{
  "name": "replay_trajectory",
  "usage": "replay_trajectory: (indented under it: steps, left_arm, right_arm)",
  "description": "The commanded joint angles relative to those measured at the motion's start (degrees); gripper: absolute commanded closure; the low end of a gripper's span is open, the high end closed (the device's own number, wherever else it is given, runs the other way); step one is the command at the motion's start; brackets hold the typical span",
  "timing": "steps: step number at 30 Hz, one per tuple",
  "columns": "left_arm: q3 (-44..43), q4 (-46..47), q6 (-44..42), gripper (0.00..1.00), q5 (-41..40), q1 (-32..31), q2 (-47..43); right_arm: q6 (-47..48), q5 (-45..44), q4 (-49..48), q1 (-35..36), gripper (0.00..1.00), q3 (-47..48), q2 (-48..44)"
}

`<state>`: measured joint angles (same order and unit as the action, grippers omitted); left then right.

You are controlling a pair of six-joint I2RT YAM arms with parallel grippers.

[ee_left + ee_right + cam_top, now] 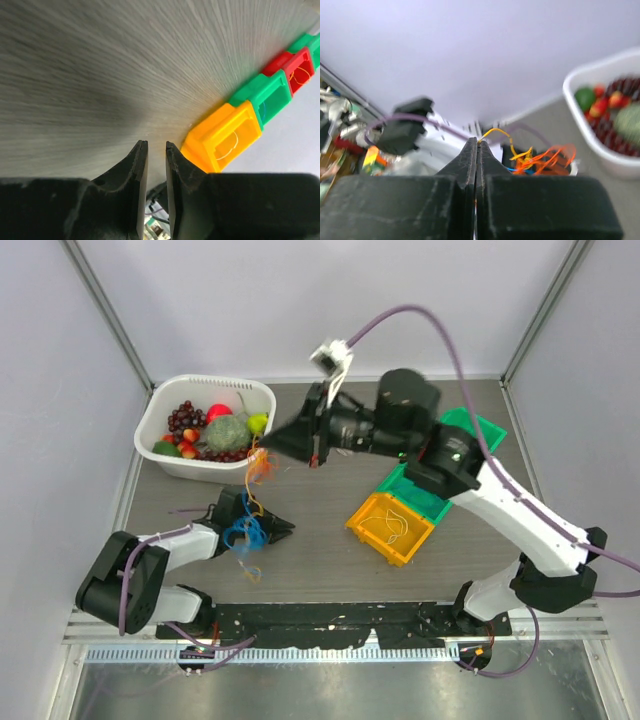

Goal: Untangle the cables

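Your right gripper [477,142] has its jaws pressed tight on a yellow strand [495,131] of the cables [256,475], holding it up left of centre in the top view, with the orange loops [547,157] dangling beneath. Your left gripper [156,150] shows only a narrow slit between its jaws (nothing visible in it, so I can't tell if it grips), by the blue coil [243,535] at lower left. You're mid-separation, I'd judge: next, pin the blue firmly and draw the arms apart slowly.

cables [243,534] blue, orange, yellow; bins [375,545] yellow, green, red; basket [205,381] white
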<state>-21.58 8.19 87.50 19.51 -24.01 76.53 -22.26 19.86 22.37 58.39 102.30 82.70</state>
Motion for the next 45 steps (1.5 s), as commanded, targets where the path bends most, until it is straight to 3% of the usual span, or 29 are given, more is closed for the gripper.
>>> replay_trajectory:
  steps: [1, 7, 11, 15, 18, 21, 24, 28, 35, 40, 45]
  left_arm:
    - [-2.58, -5.96, -11.37, 0.76, -0.26, 4.14, -1.55]
    - [-10.92, -20.47, -23.77, 0.62, 1.59, 5.73, -12.79]
    - [-14.71, -29.87, -30.01, 0.42, -2.44, 5.82, -24.65]
    - [-17.52, -39.28, -33.01, 0.35, -7.20, 5.99, -32.83]
    - [-17.53, -36.59, -33.98, 0.36, -5.89, 6.08, -38.28]
    - [-15.78, -25.89, -34.68, 0.34, -1.07, 6.08, -42.16]
    - [-15.15, -14.64, -34.77, 0.27, 5.26, 5.99, -42.78]
    - [-17.79, -11.18, -38.28, 0.25, 8.96, 5.99, -41.38]
    - [-18.84, -8.97, -40.21, 0.33, 11.35, 5.99, -39.36]
    - [-19.46, -8.54, -40.66, 0.51, 10.55, 5.90, -36.20]
    - [-18.06, -9.32, -40.66, 0.77, 8.98, 5.90, -32.15]
  right_arm:
    - [3.80, -4.91, 3.82, 0.15, 0.99, 13.17, 0.45]
    - [5.03, -8.69, 3.73, 0.14, 0.99, 12.58, 1.41]
    - [4.68, -9.58, 3.47, -0.03, 0.99, 11.96, 1.94]
    - [4.42, -8.35, 3.21, -0.82, 0.99, 9.85, 1.94]
    - [3.37, -6.85, 2.33, -1.35, 0.99, 7.40, 1.51]
    - [2.49, -5.27, 2.24, -1.70, 0.99, 5.63, 0.89]
    - [1.78, -4.13, 2.06, -2.05, 0.99, 4.05, 0.45]
    - [0.47, -2.46, 0.84, -2.41, 0.99, 3.17, 0.45]
    - [-1.03, -1.49, -1.01, -2.49, 0.99, 3.17, 0.80]
    - [-2.61, -0.96, -2.59, -2.58, 0.99, 3.43, 0.54]
    - [-2.96, -2.01, -2.86, -2.58, 0.99, 6.67, 0.10]
